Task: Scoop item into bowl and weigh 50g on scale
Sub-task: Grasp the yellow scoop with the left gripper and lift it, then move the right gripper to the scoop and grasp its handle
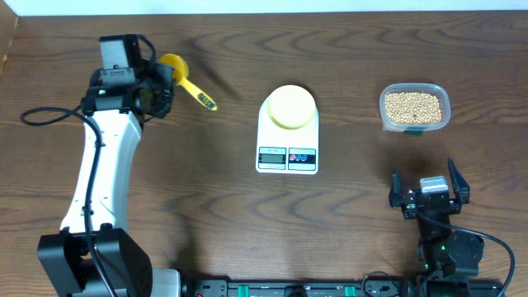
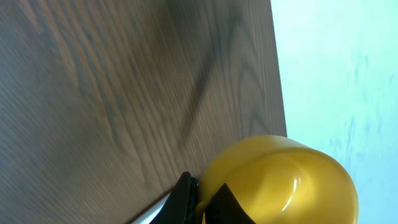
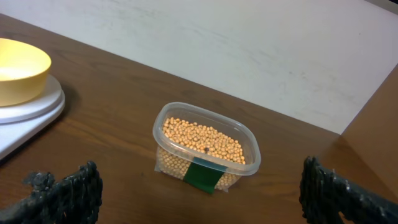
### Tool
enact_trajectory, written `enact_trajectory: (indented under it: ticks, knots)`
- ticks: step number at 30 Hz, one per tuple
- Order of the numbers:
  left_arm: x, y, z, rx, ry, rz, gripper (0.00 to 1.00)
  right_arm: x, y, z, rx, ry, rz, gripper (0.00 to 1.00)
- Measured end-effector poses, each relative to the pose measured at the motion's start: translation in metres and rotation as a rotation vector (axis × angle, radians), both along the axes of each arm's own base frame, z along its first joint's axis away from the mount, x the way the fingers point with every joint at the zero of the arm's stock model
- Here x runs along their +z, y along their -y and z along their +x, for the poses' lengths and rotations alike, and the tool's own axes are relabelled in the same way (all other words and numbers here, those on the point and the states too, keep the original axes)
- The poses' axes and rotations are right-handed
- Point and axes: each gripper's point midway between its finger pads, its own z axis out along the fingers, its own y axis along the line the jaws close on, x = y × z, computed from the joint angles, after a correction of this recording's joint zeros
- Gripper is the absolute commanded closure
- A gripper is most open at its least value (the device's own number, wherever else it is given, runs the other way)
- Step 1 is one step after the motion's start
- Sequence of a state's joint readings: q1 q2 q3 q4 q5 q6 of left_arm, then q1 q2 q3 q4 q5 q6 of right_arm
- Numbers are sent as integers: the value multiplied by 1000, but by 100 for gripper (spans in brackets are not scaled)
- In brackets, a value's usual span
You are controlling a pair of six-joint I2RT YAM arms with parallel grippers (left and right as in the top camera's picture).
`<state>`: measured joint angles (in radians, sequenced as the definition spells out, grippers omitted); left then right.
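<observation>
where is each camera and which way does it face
overhead: above the table, facing straight down; shows left arm, right arm, scale, bowl, tub, scoop.
left wrist: on the left arm, facing along the table to its edge; left hand shut on scoop.
right wrist: on the right arm, facing forward-down at the tub; open right hand at bottom corners.
shared: overhead and right wrist both see tub, bowl, scale.
</observation>
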<state>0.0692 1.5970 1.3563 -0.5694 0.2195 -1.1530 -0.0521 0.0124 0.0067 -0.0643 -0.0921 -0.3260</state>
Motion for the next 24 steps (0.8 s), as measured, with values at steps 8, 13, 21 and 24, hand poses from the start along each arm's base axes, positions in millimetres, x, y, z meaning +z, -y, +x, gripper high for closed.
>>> enact_trajectory:
  ticks: [8,13,21,24]
  knots:
    - [0,33,-1,-59,-4,-23,92,0,0,0,1,0,-8,1]
    - [0,48,-2,-93,-4,-27,92,13,-10,0,59,53,-18,1]
    - [0,66,-5,-134,-5,-27,92,44,-40,-7,243,145,219,1]
    - [0,68,-5,-139,-5,-27,92,52,-41,-9,254,150,359,1]
